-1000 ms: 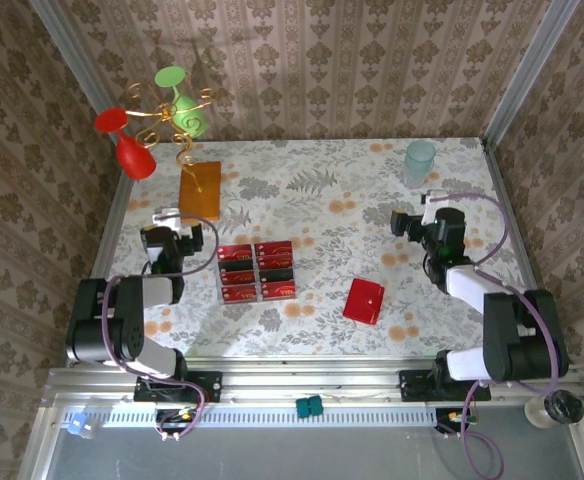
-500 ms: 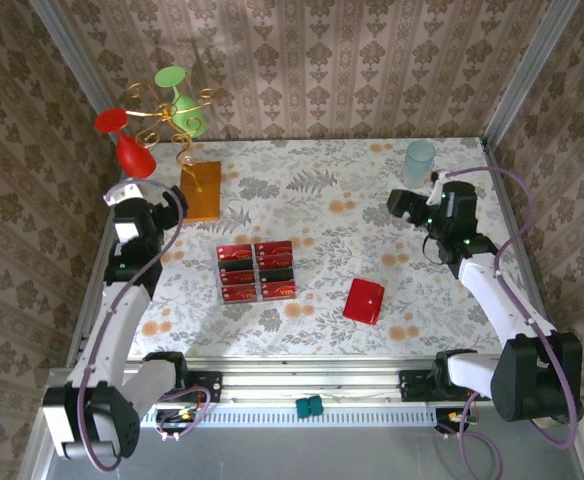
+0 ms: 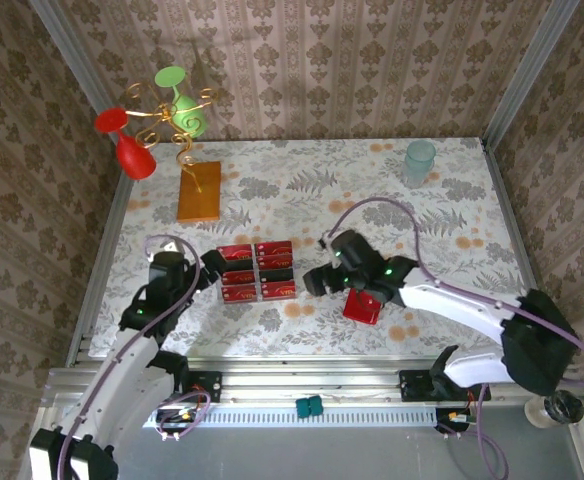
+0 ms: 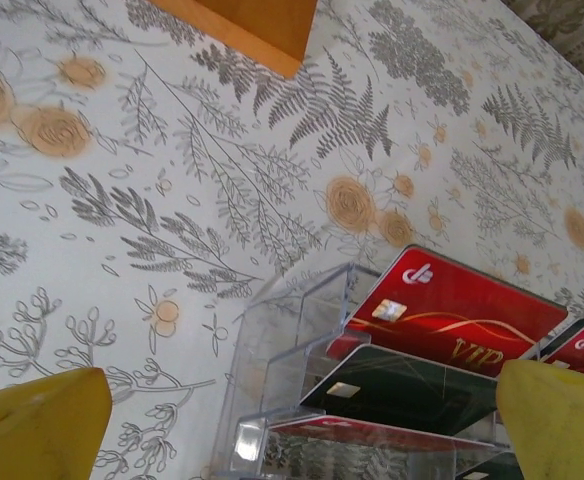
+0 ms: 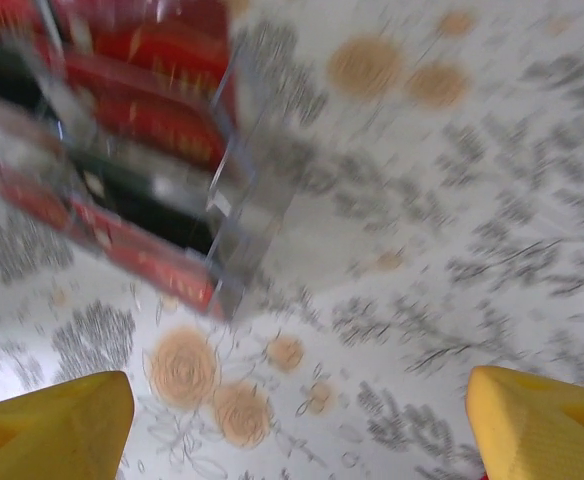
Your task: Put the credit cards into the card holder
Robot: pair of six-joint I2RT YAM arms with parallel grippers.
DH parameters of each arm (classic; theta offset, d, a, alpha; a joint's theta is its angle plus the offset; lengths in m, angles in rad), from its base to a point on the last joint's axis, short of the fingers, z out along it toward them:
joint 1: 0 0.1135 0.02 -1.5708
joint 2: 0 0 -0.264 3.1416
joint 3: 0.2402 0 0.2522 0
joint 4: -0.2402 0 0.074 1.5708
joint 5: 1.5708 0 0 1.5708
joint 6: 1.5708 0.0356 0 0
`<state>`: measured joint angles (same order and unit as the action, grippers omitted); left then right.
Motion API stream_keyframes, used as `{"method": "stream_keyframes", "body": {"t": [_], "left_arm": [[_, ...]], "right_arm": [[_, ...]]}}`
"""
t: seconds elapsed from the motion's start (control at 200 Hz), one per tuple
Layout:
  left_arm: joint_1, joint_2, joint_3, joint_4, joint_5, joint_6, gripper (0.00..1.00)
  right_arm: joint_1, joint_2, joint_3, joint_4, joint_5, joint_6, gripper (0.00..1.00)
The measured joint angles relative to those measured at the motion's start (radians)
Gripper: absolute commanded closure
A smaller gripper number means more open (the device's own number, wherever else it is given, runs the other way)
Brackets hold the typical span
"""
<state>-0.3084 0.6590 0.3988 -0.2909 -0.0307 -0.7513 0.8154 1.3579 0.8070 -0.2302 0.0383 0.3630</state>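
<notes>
From above, the left fingers (image 3: 212,263) stood wide and empty just beside the red, black-striped plastic credit cards (image 3: 257,270) on the floral bench (image 3: 302,200). The right fingers (image 3: 317,280) hung near the cards' other side, that arm partly covering the small bright-red folding card holder (image 3: 364,308). Two arms crowding one spot risked a collision.

At the left wrist, yellow fingers (image 4: 42,425) framed a clear acrylic rack (image 4: 272,350) holding the cards (image 4: 452,320); its walls could block a pinch.

The right wrist view was blurred, with fingers (image 5: 52,425) wide and empty; a grab could miss.
</notes>
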Motion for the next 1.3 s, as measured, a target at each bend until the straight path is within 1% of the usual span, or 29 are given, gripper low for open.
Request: {"method": "stream_keyframes", "body": {"t": [0.05,0.12,0.305,0.52,1.0,1.15,1.3], "left_arm": [[-0.001,0.005,-0.021,0.024,0.013,-0.003,0.0],[-0.005,0.034,-0.039,0.055,0.031,-0.004,0.0],[-0.018,0.109,-0.053,0.152,0.073,-0.003,0.0],[-0.039,0.173,-0.062,0.245,0.092,-0.003,0.0],[-0.096,0.319,-0.058,0.381,0.095,0.003,0.0],[-0.122,0.39,-0.026,0.417,0.092,0.01,0.0],[-0.15,0.482,0.026,0.456,0.083,0.014,0.0]], "right_arm": [[0.039,0.042,0.0,0.0,0.02,0.0,0.13],[0.066,0.084,0.0,0.0,0.042,0.0,0.12],[0.092,0.145,0.015,0.004,0.066,0.0,0.12],[0.111,0.223,0.051,0.021,0.074,0.0,0.12],[0.107,0.301,0.106,0.024,0.137,-0.022,0.12],[0.089,0.309,0.108,0.029,0.154,-0.023,0.12],[0.048,0.311,0.108,0.033,0.169,-0.023,0.12]]}}
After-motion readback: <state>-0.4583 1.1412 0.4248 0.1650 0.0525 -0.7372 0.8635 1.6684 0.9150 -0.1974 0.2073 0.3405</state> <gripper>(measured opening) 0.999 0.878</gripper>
